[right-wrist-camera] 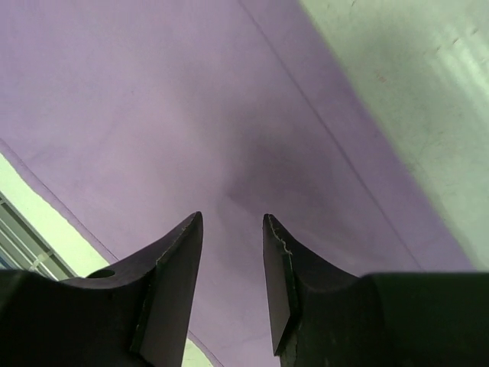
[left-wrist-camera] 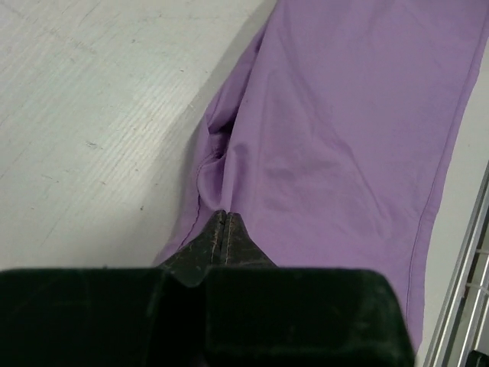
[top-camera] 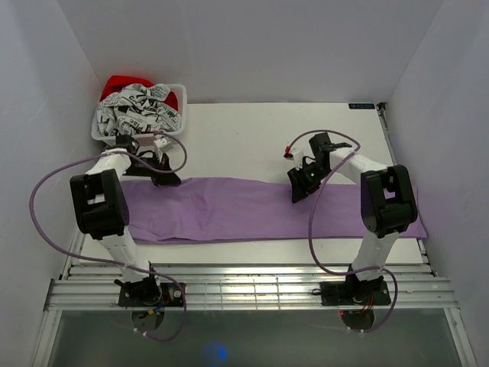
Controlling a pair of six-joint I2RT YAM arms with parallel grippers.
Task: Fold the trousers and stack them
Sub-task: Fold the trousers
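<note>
The lilac trousers (top-camera: 252, 210) lie spread flat across the table, reaching from the left arm almost to the right edge. My left gripper (top-camera: 164, 177) sits at their far edge near the left end. In the left wrist view its jaws (left-wrist-camera: 221, 215) are pressed together with the cloth (left-wrist-camera: 344, 138) puckered up right at the tips. My right gripper (top-camera: 300, 189) is low over the trousers further right, in from the far edge. There its fingers (right-wrist-camera: 231, 222) stand apart over the cloth (right-wrist-camera: 191, 99), which shows a faint crease between them.
A white basket (top-camera: 141, 111) of black-and-white patterned cloth and something red stands at the back left, close behind the left gripper. Bare white table (top-camera: 244, 138) lies beyond the trousers. Metal rails (top-camera: 252, 283) run along the near edge. White walls close in on three sides.
</note>
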